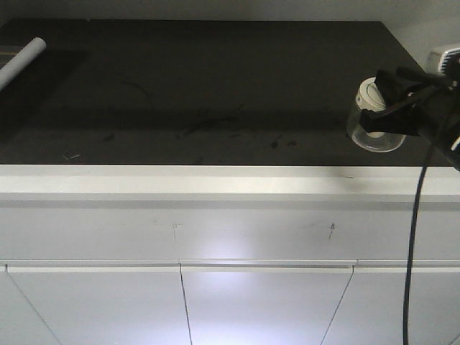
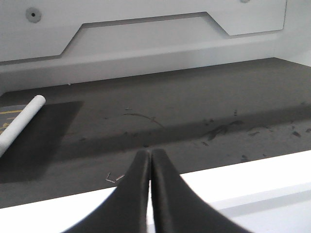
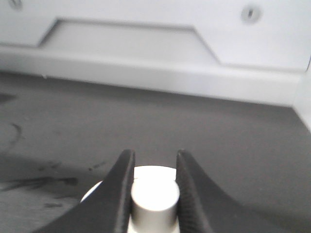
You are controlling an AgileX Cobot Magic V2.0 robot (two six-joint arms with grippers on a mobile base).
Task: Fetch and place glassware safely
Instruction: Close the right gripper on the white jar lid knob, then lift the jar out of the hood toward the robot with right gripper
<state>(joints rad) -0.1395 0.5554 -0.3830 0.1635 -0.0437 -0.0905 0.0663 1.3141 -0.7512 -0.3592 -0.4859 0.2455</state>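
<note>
Landmark: we place everything against the dark counter top (image 1: 215, 79), which sits above the white cabinet front (image 1: 230, 215).
Glass jar: we see the glass jar (image 1: 374, 123) over the right end of the counter top, close to its front edge. It is tipped over and clear-walled. We cannot tell whether its base touches the surface.
Lid: the off-white lid (image 1: 369, 92) sits on the jar. In the right wrist view its centre knob (image 3: 154, 196) stands between the two black fingers.
Right gripper: the right gripper (image 3: 154, 160) reaches in from the right end of the counter top. Its jaws are partly closed and both fingers (image 3: 121, 189) press against the sides of the knob, so it has hold of the jar by its lid.
Left gripper: the left gripper (image 2: 149, 154) hangs at the front edge of the counter top. Its fingertips are pressed together with nothing between them.
White tube: a white tube (image 1: 21, 61) lies slanted at the far left end of the counter top, well apart from the jar.
Small scrap: a small pale scrap (image 1: 70, 154) lies near the front edge on the left.
Scuffs: dark scuff marks (image 1: 208, 126) streak the middle of the counter top.
Cable: a dark cable (image 1: 413, 237) hangs down across the cabinet front below the right end.
</note>
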